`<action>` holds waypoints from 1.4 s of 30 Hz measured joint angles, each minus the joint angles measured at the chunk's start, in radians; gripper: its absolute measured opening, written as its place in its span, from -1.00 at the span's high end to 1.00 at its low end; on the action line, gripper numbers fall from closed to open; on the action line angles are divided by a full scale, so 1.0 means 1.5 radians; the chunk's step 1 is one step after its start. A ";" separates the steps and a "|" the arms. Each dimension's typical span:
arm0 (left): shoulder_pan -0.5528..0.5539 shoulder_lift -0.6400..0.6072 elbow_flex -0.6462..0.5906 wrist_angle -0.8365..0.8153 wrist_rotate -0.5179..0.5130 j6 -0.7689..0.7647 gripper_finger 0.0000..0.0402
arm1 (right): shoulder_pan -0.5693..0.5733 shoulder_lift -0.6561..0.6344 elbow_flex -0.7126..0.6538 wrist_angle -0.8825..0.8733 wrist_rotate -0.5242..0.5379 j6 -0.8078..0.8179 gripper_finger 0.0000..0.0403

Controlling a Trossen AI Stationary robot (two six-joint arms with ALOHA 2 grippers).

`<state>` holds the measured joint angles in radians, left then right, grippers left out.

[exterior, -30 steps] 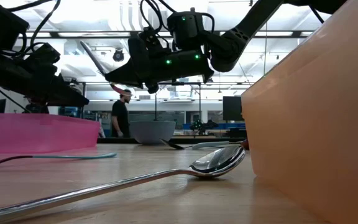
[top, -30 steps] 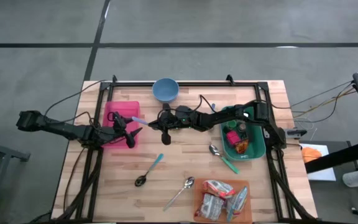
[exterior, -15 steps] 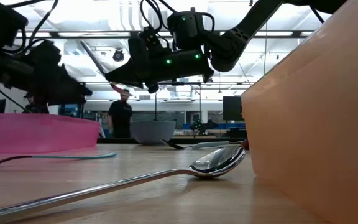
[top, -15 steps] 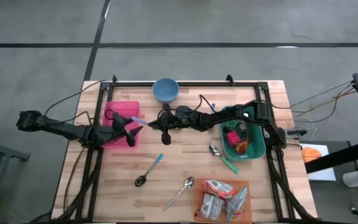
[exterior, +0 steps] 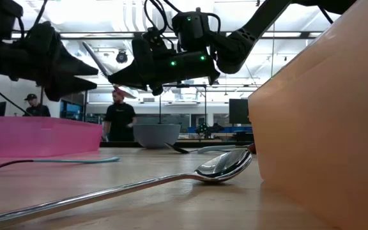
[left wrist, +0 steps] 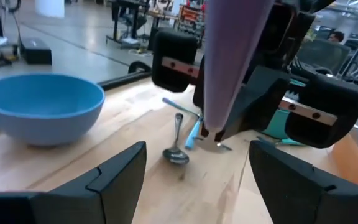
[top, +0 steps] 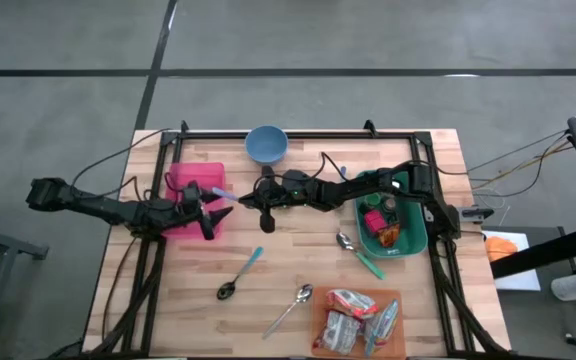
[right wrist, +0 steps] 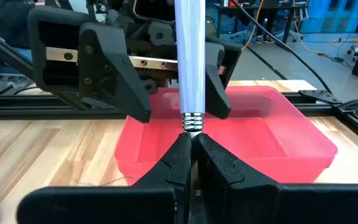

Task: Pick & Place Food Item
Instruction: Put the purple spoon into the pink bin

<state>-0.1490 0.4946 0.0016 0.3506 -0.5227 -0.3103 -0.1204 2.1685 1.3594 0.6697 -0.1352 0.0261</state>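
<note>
So this looks like a handover in mid-air. The right gripper [top: 236, 197] is clamped tight on a utensil with a pale lilac handle [right wrist: 189, 56], pinching it right at the metal neck and holding it out over the middle of the table, just beside the pink bin [top: 194, 186]. You can't tell from here if it's a spoon or a fork, the business end is hidden. The left gripper [top: 211, 208] is sitting with its fingers [left wrist: 118, 175] spread apart on either side of that handle, not touching it.

My guess: the left one is lining up to take it. To do it well, it should be centring the handle between both fingers before closing, grabbing well above the right jaws so the two don't collide, and the right shouldn't be letting go until the left has a firm squeeze. That handle is smooth and round, so a crooked pinch will probably make it twist or slip.

Blue bowl [top: 266, 144] is sitting well clear at the back.
</note>
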 joint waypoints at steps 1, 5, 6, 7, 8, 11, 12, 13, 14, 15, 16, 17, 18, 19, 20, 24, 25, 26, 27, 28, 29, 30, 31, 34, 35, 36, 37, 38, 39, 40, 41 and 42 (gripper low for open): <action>0.000 0.000 0.000 0.006 0.000 0.011 -0.42 | 0.000 0.000 0.000 0.000 0.000 0.000 0.93; 0.000 0.000 0.000 0.034 0.000 0.045 -0.42 | 0.000 0.000 0.000 0.000 0.000 -0.003 0.93; 0.000 0.000 0.000 0.039 0.000 0.048 -0.42 | 0.000 0.000 0.000 0.000 0.000 -0.002 0.93; 0.000 0.000 0.000 0.044 0.000 0.049 -0.42 | 0.000 0.000 0.000 0.000 0.000 -0.003 0.93; 0.000 0.000 0.000 0.047 0.000 0.051 -0.42 | 0.000 0.000 0.000 0.000 0.000 -0.003 0.93; 0.000 0.000 0.000 0.053 -0.009 0.056 -0.42 | 0.000 0.000 0.000 0.000 -0.001 -0.003 0.93; 0.000 0.000 0.000 0.053 -0.016 0.061 -0.42 | 0.000 0.000 0.000 0.000 -0.002 -0.003 0.93; 0.000 0.000 0.000 0.053 -0.021 0.063 -0.42 | 0.000 0.000 0.000 0.000 -0.003 -0.003 0.93; 0.000 0.000 0.000 0.053 -0.029 0.065 -0.42 | 0.000 0.000 0.000 0.000 -0.003 -0.003 0.93; 0.000 0.000 0.000 0.053 -0.036 0.066 -0.42 | 0.000 0.000 0.000 0.000 -0.005 -0.003 0.93; 0.000 0.000 0.000 0.054 -0.041 0.066 -0.42 | 0.000 0.000 0.000 0.000 -0.006 -0.003 0.93; 0.000 0.000 0.000 0.059 -0.044 0.070 -0.42 | 0.000 0.000 0.000 0.000 -0.012 -0.003 0.93; 0.000 0.000 0.000 0.071 -0.046 0.077 -0.42 | 0.000 0.000 0.000 0.000 -0.017 -0.002 0.93; 0.000 0.000 0.000 0.086 -0.046 0.088 -0.42 | 0.000 0.000 0.000 0.001 -0.018 -0.003 0.93; 0.000 0.000 0.000 0.100 -0.046 0.099 -0.42 | 0.000 0.000 0.000 0.001 -0.019 -0.003 0.93; 0.000 0.000 0.000 0.145 -0.046 0.140 -0.42 | 0.000 0.000 0.000 0.001 -0.020 -0.003 0.93; 0.000 0.000 0.000 0.150 -0.046 0.143 -0.42 | 0.000 0.000 0.000 0.001 -0.020 -0.003 0.93; 0.000 0.000 0.000 0.152 -0.045 0.143 -0.42 | 0.000 0.000 0.000 0.001 -0.020 -0.003 0.93; 0.000 0.000 0.000 0.152 -0.045 0.143 -0.42 | 0.000 0.000 0.000 0.001 -0.020 -0.003 0.93; 0.000 0.000 0.000 0.152 -0.046 0.142 -0.42 | 0.000 0.000 0.000 0.001 -0.020 -0.003 0.93; 0.000 0.000 0.000 0.152 -0.046 0.140 -0.42 | 0.000 0.000 0.000 0.001 -0.020 -0.003 0.93; 0.000 0.000 0.000 0.152 -0.046 0.140 -0.42 | 0.000 0.000 0.000 0.001 -0.020 -0.003 0.93; 0.000 0.000 0.000 0.152 -0.046 0.140 -0.42 | 0.000 0.000 0.000 0.001 -0.020 -0.003 0.93; 0.000 0.000 0.000 0.152 -0.045 0.140 -0.35 | 0.000 0.000 0.000 0.001 -0.020 -0.003 0.93; 0.000 0.000 0.000 0.152 -0.046 0.140 -0.30 | 0.000 0.000 0.000 0.001 -0.020 -0.003 0.93; 0.000 0.000 0.000 0.152 -0.045 0.139 -0.24 | 0.000 0.000 0.000 0.001 -0.020 -0.003 0.93; 0.000 0.000 0.000 0.152 -0.045 0.139 -0.16 | 0.000 0.000 0.000 0.001 -0.020 -0.003 0.93; 0.000 0.000 0.000 0.151 -0.045 0.139 -0.08 | 0.000 0.000 0.000 0.001 -0.020 -0.003 0.93; 0.000 0.000 0.000 0.151 -0.044 0.139 0.01 | 0.000 0.000 0.000 0.001 -0.019 -0.003 0.93; 0.000 0.000 0.000 0.150 -0.043 0.139 0.10 | 0.000 0.000 0.000 0.001 -0.019 -0.003 0.93; 0.000 0.000 0.000 0.150 -0.043 0.139 0.19 | 0.000 0.000 0.000 0.001 -0.018 -0.002 0.93; 0.000 0.000 0.000 0.150 -0.043 0.139 0.28 | 0.000 0.000 0.000 0.001 -0.017 -0.003 0.93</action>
<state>-0.1486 0.4946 0.0013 0.5760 -0.5868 -0.1015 -0.1210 2.1685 1.3594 0.6708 -0.1613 0.0223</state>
